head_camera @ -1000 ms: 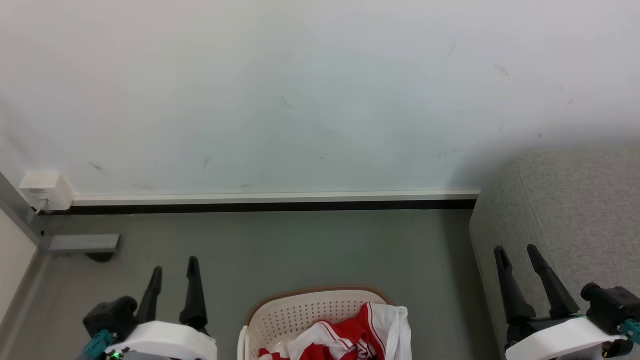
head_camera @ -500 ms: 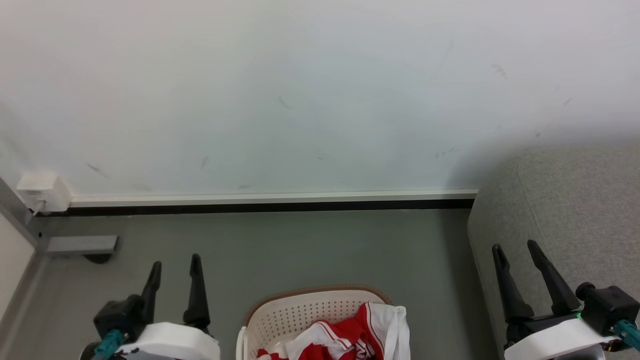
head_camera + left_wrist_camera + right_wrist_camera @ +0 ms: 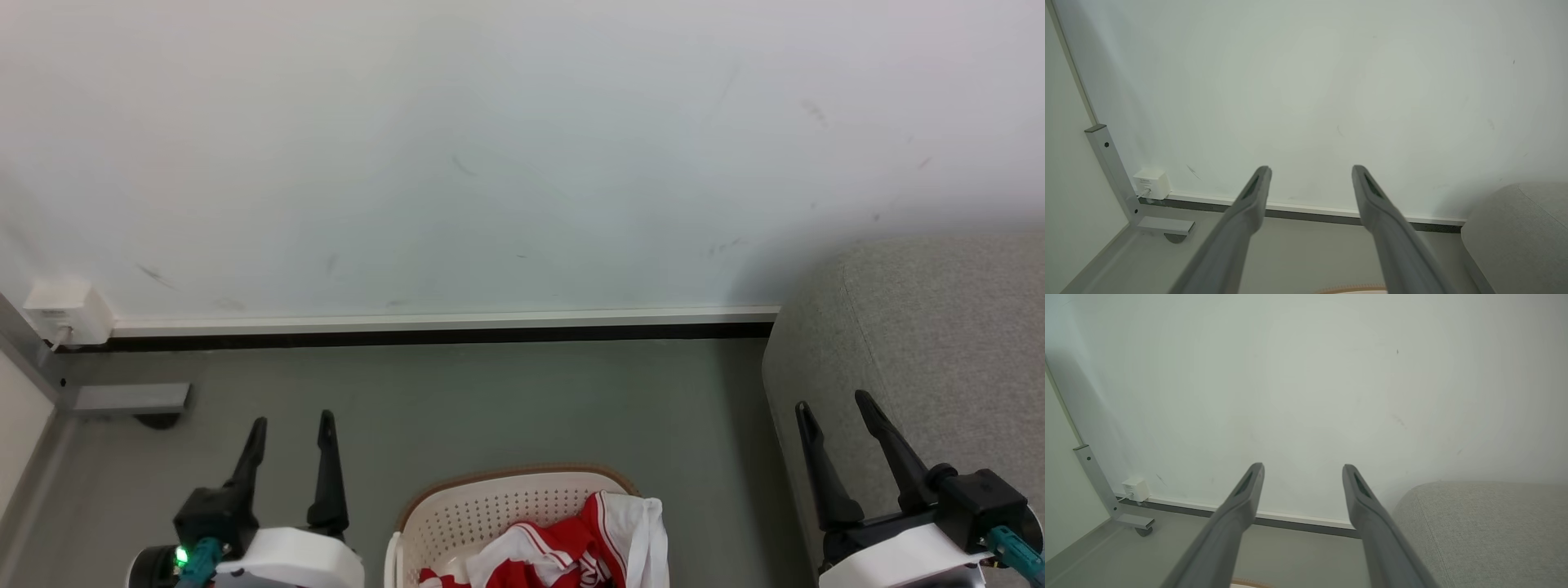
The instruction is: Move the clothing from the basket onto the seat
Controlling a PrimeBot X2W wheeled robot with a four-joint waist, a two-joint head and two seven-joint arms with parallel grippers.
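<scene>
At the bottom middle of the head view stands the cream basket (image 3: 482, 508) with a brown rim, and red-and-white clothing (image 3: 584, 543) is piled in its right half. The grey seat (image 3: 939, 327) rises at the right, also seen as the seat (image 3: 1519, 228) and the seat (image 3: 1486, 531) in the wrist views. My left gripper (image 3: 292, 420) is open to the left of the basket, its fingers empty, shown again as the left gripper (image 3: 1310, 169). Over the seat's near edge my right gripper (image 3: 831, 404) is open and empty, like the right gripper (image 3: 1302, 467). A sliver of basket rim (image 3: 1351, 289) shows.
A pale wall (image 3: 490, 147) with a white and black skirting (image 3: 441, 328) closes the back. A white socket box (image 3: 61, 310) and a grey metal post foot (image 3: 131, 398) sit at the left. Grey floor (image 3: 506, 408) lies between basket and wall.
Both grippers have turned a little, still open. The picture has shifted slightly as well; the basket and clothing lie as before.
</scene>
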